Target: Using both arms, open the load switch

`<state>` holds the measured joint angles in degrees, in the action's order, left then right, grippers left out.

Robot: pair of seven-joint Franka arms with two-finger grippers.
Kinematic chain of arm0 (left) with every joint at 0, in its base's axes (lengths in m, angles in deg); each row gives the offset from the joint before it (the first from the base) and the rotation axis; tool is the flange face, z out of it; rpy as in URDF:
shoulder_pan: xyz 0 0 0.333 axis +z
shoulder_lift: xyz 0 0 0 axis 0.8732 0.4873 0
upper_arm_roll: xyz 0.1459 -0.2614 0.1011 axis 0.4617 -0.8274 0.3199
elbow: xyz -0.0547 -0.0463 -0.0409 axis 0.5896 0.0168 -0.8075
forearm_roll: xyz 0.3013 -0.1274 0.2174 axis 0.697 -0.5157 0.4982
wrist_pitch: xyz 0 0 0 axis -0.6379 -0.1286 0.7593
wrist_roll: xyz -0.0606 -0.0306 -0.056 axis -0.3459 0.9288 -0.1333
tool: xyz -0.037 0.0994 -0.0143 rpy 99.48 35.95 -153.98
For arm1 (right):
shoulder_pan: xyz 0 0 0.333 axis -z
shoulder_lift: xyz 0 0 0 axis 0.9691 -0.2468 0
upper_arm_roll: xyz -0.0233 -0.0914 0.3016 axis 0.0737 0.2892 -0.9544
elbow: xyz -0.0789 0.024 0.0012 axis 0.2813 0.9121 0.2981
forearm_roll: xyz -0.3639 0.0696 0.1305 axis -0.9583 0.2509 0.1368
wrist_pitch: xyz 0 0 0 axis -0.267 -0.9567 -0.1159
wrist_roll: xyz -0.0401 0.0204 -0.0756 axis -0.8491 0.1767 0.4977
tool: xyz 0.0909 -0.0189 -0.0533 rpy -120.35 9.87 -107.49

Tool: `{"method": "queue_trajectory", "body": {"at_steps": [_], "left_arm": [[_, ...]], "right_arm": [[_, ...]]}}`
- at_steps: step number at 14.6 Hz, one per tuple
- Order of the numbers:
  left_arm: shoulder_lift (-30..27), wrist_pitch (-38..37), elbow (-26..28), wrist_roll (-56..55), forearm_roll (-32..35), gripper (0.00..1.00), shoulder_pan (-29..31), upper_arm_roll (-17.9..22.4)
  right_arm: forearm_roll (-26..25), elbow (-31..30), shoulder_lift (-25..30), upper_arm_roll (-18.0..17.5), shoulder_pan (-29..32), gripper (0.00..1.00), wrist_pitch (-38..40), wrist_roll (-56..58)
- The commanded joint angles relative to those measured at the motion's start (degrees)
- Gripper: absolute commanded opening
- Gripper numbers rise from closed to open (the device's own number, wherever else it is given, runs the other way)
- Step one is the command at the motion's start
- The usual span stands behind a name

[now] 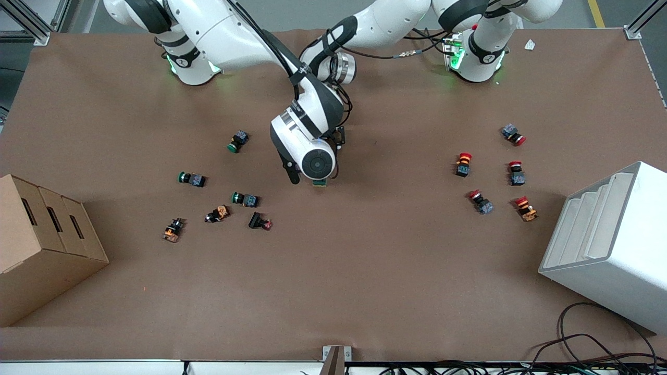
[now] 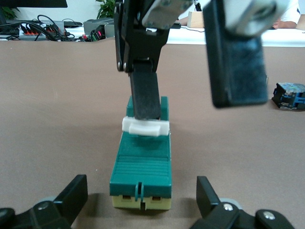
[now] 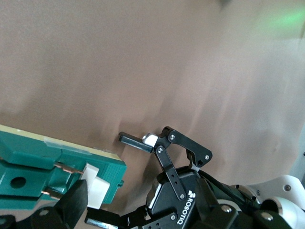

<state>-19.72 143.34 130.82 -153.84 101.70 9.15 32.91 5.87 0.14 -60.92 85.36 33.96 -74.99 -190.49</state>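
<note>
Front view: we look down from high across the table toward both arm bases, taking in the whole surface.
Left wrist view: we sit low and close, facing along the table at the load switch.
Right wrist view: we look down from close above.
Shared: the load switch and both claws.
</note>
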Motion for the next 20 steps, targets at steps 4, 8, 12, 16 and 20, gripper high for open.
{"method": "queue_trajectory", "body": {"at_steps": [4, 8, 12, 16, 20], "left_arm": [[1.0, -0.4, -0.6, -1.1, 1.4, 1.0, -0.5, 0.6], [0.8, -0.4, -0.6, -1.0, 1.4, 1.0, -0.5, 0.6], [0.3, -0.4, -0.5, -0.4, 1.4, 1.0, -0.3, 0.5], [-1.0, 0.2, -0.8, 2.8, -0.3, 1.0, 0.3, 0.1], [-3.4, 4.0, -1.6, 4.9, -3.0, 1.0, 1.4, -0.1]], "right_arm": [[0.5, -2.3, 0.2, 0.0, -1.3, 1.0, -2.4, 0.6], [-1.1, -1.6, 2.6, 0.4, 1.2, 1.0, 3.9, 6.4], [-6.4, -1.5, 9.6, 0.4, 9.1, 1.0, 10.6, 21.6], [-14.1, -1.7, 15.7, 0.4, 16.8, 1.0, 10.6, 42.2], [-16.1, -1.8, 20.8, 0.4, 29.1, 1.0, 10.1, 69.8]]}}
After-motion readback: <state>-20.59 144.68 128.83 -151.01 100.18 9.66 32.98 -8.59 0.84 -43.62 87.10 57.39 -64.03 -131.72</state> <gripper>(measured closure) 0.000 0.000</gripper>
